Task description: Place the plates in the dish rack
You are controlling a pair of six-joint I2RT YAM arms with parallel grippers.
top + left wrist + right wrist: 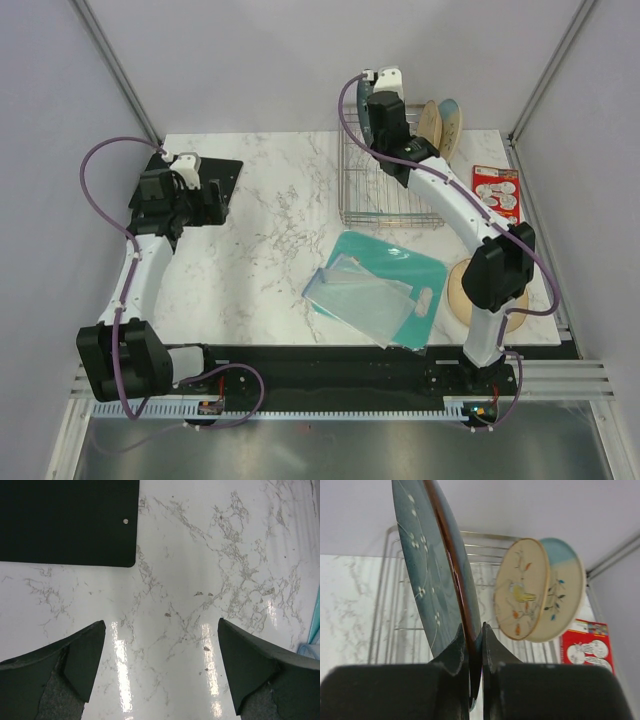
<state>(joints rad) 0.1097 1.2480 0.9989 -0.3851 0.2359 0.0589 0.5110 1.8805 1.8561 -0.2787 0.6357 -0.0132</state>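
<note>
Top view: the left gripper (212, 192) hovers over the black mat (228, 172) at the table's (270, 250) far left. The right gripper (378, 100) holds the dark grey-blue plate (362, 118) on edge at the far left corner of the dish rack (392, 222), where a tan plate (430, 125) and the cream-and-blue plate (452, 125) stand upright at the right end; a second tan plate (458, 290) lies flat under the right arm. Left wrist view: the jaws are spread wide above bare marble beside the mat's corner. Right wrist view: the jaws pinch the dark plate's rim, with the rack behind it.
</note>
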